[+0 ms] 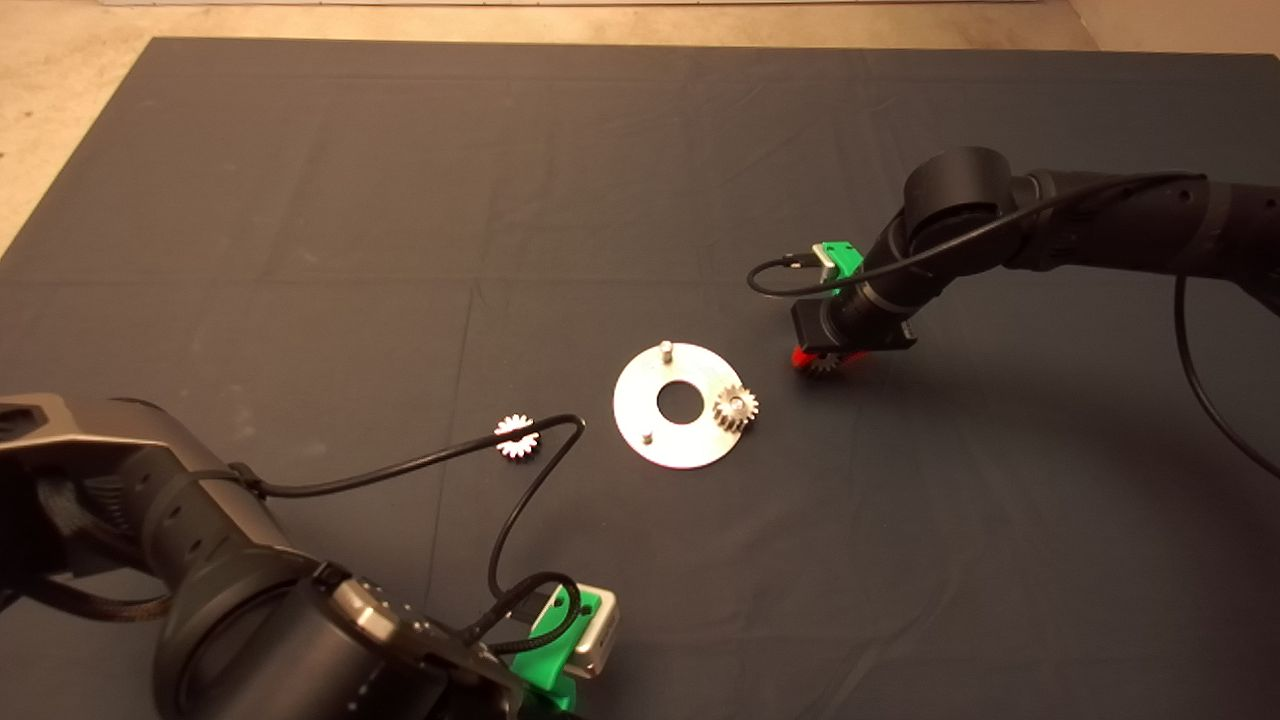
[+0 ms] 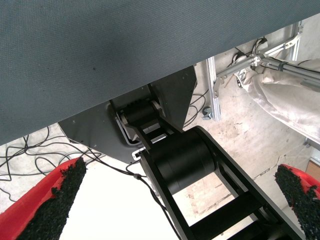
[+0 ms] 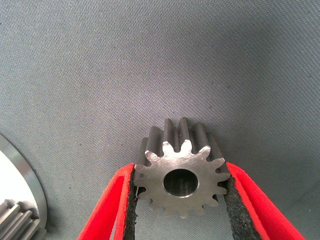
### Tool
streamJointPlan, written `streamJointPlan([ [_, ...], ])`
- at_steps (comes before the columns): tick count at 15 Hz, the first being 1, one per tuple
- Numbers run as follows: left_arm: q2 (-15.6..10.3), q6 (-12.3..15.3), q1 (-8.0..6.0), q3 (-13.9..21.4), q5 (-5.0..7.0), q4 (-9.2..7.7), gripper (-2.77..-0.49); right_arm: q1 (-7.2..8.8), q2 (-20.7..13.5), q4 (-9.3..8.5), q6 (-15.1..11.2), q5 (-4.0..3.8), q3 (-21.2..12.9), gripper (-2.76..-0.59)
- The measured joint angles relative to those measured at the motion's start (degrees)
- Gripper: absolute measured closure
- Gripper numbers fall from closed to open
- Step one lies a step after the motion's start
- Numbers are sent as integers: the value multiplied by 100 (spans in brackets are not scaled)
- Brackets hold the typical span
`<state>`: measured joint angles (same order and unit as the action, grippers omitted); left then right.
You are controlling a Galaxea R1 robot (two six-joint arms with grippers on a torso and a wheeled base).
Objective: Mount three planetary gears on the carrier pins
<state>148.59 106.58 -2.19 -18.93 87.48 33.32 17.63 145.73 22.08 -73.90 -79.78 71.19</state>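
Observation:
The carrier disc (image 1: 640,400) lies shiny at mid-mat. Two bare carrier pins (image 1: 665,349) (image 1: 648,437) stand on it, and one planetary gear (image 1: 736,408) sits on its right side. That disc's rim (image 3: 22,172) and seated gear (image 3: 17,224) show in the right wrist view too. Just right of the disc, my right gripper (image 1: 822,361) is low over the mat, shut on a second gear (image 3: 182,172) held between its pads (image 3: 127,210). A third gear (image 1: 517,436) lies loose left of the disc. My left gripper (image 2: 175,197) is parked at the lower left, open and holding nothing.
A black cable (image 1: 420,462) from the left arm loops over the mat and crosses the loose gear. The left wrist view shows the mat's edge, the robot's base (image 2: 180,160) and floor cables. Bare dark mat (image 1: 400,200) spreads behind the disc.

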Motion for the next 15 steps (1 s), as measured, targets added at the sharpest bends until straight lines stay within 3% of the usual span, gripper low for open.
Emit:
streamJointPlan([
  [7,2,0,29,0,2,2,-276,20,39,2,-2,-9,-210,-97],
  [12,2,2,29,0,0,13,-276,470,157,0,-2,-12,-215,-97],
  [15,52,4,29,0,-2,15,-276,555,518,-28,-2,15,-215,-97],
])
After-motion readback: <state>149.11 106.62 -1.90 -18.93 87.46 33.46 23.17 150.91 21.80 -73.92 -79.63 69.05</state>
